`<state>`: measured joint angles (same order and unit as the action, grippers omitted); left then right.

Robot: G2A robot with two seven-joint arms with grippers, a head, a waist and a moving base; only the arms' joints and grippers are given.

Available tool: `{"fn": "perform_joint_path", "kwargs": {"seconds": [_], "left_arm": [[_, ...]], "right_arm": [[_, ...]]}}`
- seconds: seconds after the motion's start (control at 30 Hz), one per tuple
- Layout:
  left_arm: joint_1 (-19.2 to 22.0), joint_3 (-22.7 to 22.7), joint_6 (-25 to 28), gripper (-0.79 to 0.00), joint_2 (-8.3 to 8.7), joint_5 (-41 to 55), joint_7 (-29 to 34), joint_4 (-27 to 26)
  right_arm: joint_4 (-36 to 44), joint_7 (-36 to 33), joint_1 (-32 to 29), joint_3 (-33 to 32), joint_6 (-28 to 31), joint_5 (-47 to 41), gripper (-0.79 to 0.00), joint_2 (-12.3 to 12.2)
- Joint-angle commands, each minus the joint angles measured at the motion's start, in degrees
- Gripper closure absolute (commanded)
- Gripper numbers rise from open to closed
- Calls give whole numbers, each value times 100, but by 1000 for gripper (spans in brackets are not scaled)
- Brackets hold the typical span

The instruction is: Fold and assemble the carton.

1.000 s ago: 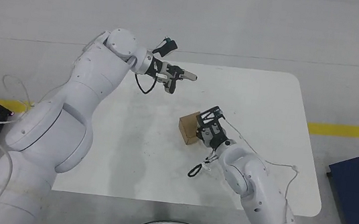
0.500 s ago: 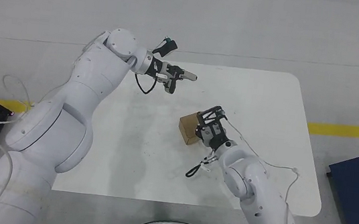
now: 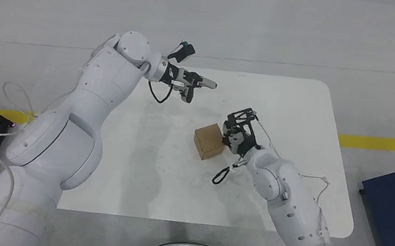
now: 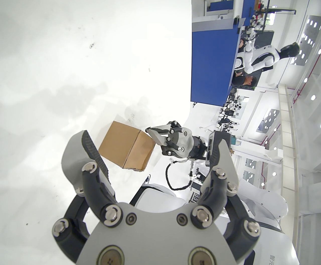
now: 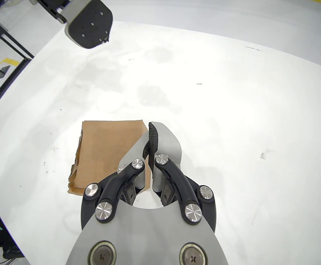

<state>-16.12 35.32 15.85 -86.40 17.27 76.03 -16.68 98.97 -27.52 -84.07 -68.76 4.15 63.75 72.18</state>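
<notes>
Two grippers, one carton. The carton stands as a brown block on the table, and one of its ends is ragged with loose flaps. Your right gripper has its fingers pressed together on nothing, with the tip at the carton's upper edge, touching or nearly so. A shut tip likely serves as a pusher for tucking a panel. Your left gripper hangs well apart from the carton with its fingers spread, probably kept clear until a flap needs holding.
</notes>
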Motion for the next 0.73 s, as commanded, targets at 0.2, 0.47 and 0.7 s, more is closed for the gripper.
{"fn": "perform_joint_path", "kwargs": {"seconds": [0.2,0.47,0.7], "left_arm": [[0,0,0,-785,0,0,0,0],[0,0,0,-784,0,0,0,0],[0,0,0,-785,0,0,0,0]], "right_arm": [[502,781,-560,-818,-713,79,-785,-71],[502,781,-559,-815,-712,79,-387,-71],[502,781,-559,-815,-712,79,-705,-71]]}}
